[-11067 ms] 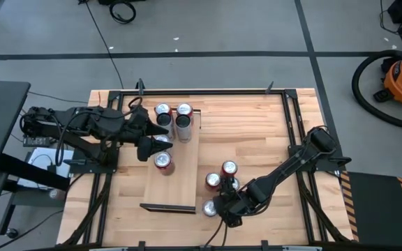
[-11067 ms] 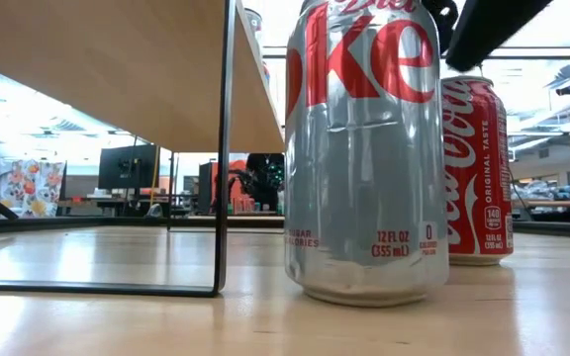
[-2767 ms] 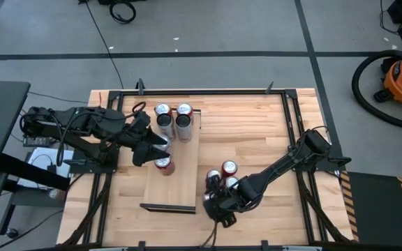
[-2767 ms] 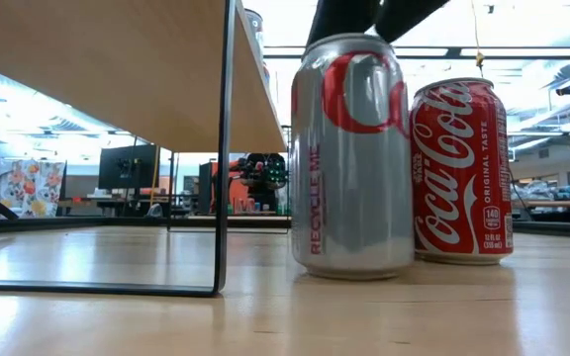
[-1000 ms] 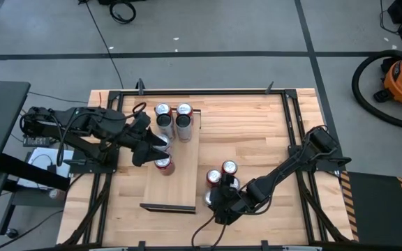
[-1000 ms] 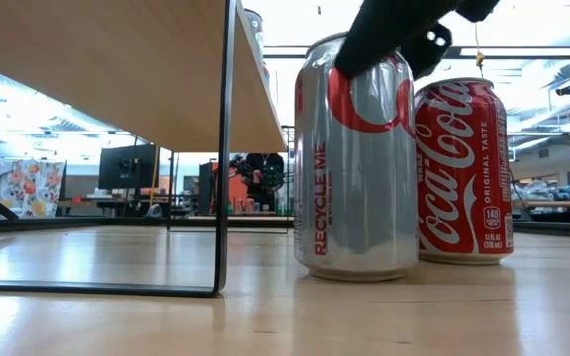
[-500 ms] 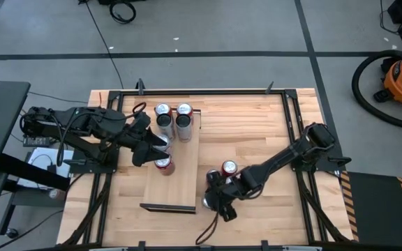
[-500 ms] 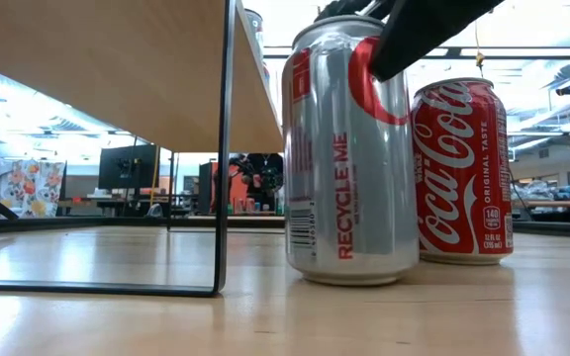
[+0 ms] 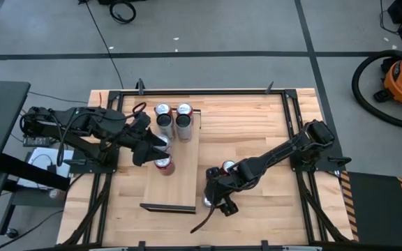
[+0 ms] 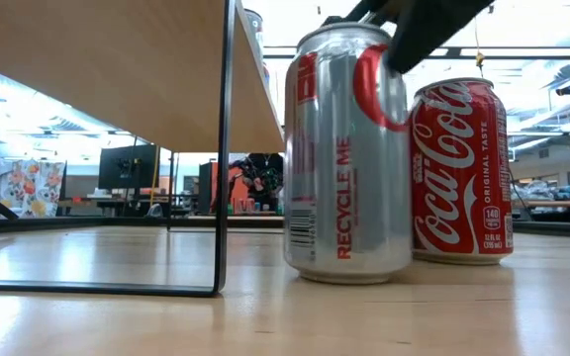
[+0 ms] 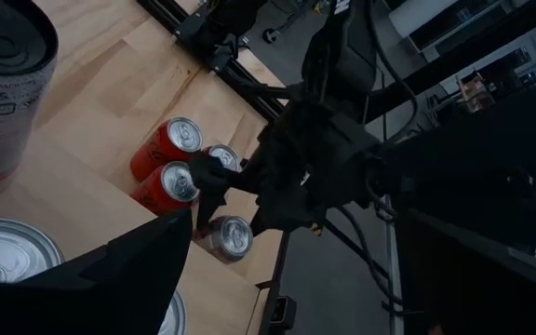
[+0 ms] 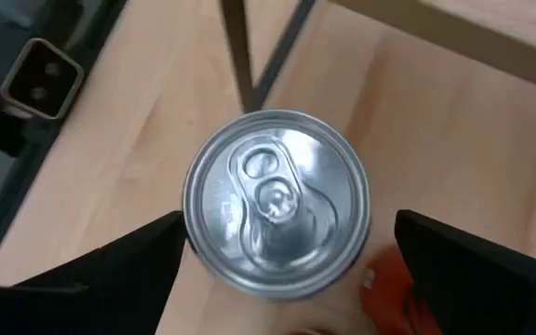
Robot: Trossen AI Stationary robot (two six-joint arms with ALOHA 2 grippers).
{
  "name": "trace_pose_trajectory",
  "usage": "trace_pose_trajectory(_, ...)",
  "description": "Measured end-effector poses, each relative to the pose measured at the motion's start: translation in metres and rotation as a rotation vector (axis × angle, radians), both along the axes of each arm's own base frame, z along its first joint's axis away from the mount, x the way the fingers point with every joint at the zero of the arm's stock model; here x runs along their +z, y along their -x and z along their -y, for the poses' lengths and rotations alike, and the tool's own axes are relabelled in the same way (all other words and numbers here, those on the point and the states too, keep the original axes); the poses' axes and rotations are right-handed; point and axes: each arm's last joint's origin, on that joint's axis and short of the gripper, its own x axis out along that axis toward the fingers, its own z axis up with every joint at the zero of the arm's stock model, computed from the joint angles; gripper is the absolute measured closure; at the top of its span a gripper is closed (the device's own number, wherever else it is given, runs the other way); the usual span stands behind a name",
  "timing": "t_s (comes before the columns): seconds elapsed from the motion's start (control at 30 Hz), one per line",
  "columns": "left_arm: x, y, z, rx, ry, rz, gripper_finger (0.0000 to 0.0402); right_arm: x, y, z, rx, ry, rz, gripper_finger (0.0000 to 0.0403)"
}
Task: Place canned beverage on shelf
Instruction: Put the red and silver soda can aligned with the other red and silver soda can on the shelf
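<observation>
A silver can [image 10: 346, 153] stands upright on the tabletop just right of the shelf's near end, next to a red Coca-Cola can [image 10: 463, 168]. My right gripper [image 12: 277, 279] is open above the silver can [image 12: 275, 205], one finger on each side of its top. It also shows in the high view [image 9: 215, 195]. The shelf [image 9: 176, 174] is a pale board with dark lips, raised on a thin black frame [image 10: 226, 148]. Several cans [image 9: 174, 117] stand on its far end and two [image 9: 162, 162] near its middle. My left gripper [image 9: 149, 148] waits above the shelf's left edge. My right gripper comes at the silver can from above, slanting in from the table's right. Its fingers [image 12: 128, 270] stand beside the can's top rim [image 12: 194, 200]. A finger [image 10: 419, 35] crosses the can's upper side in the low view. Whether it touches the can, I cannot tell.
A red can top [image 9: 227, 167] shows beside my right arm. In the left wrist view two red cans [image 11: 175, 158] and a silver one [image 11: 221, 156] stand behind the silver can. A black rail frame [image 9: 292, 139] runs along the table's edges.
My right gripper has gone a little toward the table's far edge, and its arm has swung that way. The silver can has turned about its upright axis, its label shifting right in the low view, and has slid slightly. It stays standing on the table.
</observation>
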Motion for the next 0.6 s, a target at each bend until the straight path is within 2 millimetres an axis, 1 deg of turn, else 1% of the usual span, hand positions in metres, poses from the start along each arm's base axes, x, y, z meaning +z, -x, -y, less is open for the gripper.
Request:
trace_pose_trajectory(0.17, 0.0, 0.0, -0.001, 0.016, -0.008, 0.002, 0.0013, 0.012, 0.002, -0.012, -0.053, 0.049, 0.035, 0.0014)
trace_pose_trajectory(0.33, 0.0, 0.0, -0.001, 0.015, -0.009, 0.002, 0.0013, 0.018, 0.004, -0.021, -0.236, 0.016, 0.057, 0.0011)
trace_pose_trajectory(0.47, 0.0, 0.0, -0.001, 0.008, -0.027, 0.005, 0.0013, 0.019, 0.007, -0.026, -0.401, -0.025, 0.07, 0.0009)
trace_pose_trajectory(0.6, 0.0, 0.0, -0.001, 0.004, -0.042, 0.008, 0.0013, 0.02, 0.013, -0.036, -0.487, -0.036, 0.1, 0.0009)
